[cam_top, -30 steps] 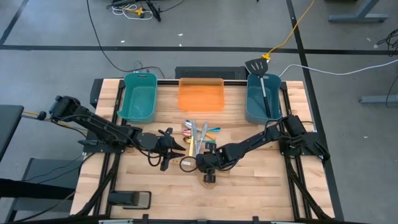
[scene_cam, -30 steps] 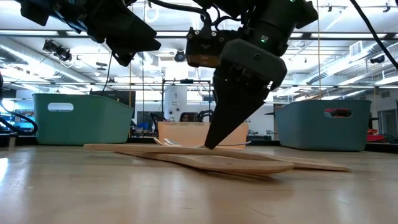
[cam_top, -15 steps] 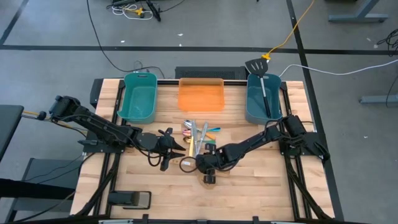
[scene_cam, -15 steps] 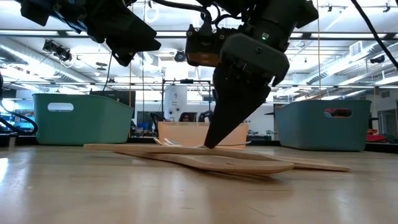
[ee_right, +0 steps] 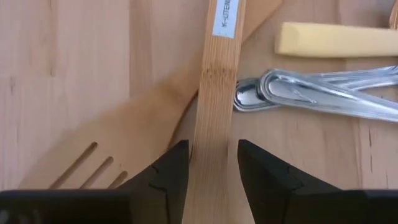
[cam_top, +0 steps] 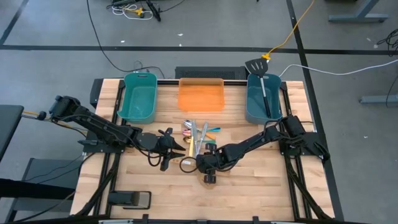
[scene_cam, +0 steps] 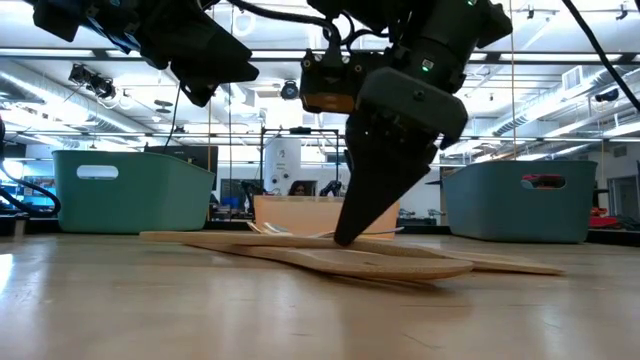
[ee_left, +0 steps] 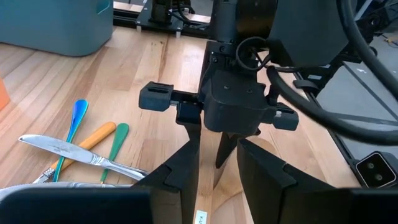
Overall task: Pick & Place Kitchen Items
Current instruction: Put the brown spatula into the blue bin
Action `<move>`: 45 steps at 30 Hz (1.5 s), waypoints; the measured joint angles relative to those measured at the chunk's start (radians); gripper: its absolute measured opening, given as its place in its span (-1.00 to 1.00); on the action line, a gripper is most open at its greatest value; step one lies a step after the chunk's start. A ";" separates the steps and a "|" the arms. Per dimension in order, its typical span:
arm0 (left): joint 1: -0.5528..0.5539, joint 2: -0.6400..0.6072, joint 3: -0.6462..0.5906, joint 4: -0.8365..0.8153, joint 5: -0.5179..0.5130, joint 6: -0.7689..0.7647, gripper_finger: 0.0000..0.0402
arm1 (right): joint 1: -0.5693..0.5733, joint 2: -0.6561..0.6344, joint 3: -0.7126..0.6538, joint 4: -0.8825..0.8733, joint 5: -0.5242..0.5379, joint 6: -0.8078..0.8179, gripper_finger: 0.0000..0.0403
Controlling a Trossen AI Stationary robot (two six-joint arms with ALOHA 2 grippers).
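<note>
The kitchen items (cam_top: 198, 138) lie in a loose pile at the table's middle: pale wooden spatulas, silver cutlery (ee_right: 311, 93) and small pieces with coloured handles (ee_left: 93, 138). My right gripper (ee_right: 213, 165) points steeply down and is open. Its fingers stand on either side of a wooden spatula's handle (ee_right: 214, 93), with the tips at table level (scene_cam: 345, 238). This handle lies flat across a slotted wooden spatula (ee_right: 106, 162). My left gripper (ee_left: 217, 180) hovers open above the table, left of the pile (cam_top: 177, 151). It faces the right gripper and holds nothing. My right gripper stands over the spatula's handle (ee_right: 211, 146) from above, with its fingers across the handle and one on each long side. A clear gap shows between the right-hand finger and the wood, so the fingers have not closed on it. The spatula lies flat on the table.
A teal tub (cam_top: 140, 96) stands at the far left and an orange tray (cam_top: 201, 94) at the far middle. Another teal tub (cam_top: 262, 99) at the far right holds a black turner (cam_top: 264, 81). Bare tabletop lies toward the near edge.
</note>
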 joint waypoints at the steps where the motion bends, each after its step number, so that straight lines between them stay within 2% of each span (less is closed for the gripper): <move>1: 0.000 0.000 0.000 0.000 0.000 0.000 -0.43 | 0.000 0.005 -0.003 0.003 0.000 0.000 -0.26; 14: 0.000 0.000 0.000 -0.005 0.000 0.000 -0.43 | 0.000 0.015 -0.069 0.044 0.034 0.042 -0.27; 20: 0.000 0.000 0.000 -0.007 0.000 0.000 -0.43 | -0.001 0.017 -0.069 0.035 0.037 0.065 -0.48; 29: 0.000 0.000 0.000 -0.007 0.000 0.000 -0.43 | -0.003 0.005 -0.071 0.023 0.027 0.054 -0.48; 45: 0.000 0.000 0.000 -0.008 0.000 0.000 -0.43 | 0.016 -0.176 -0.076 -0.112 0.092 0.053 -0.48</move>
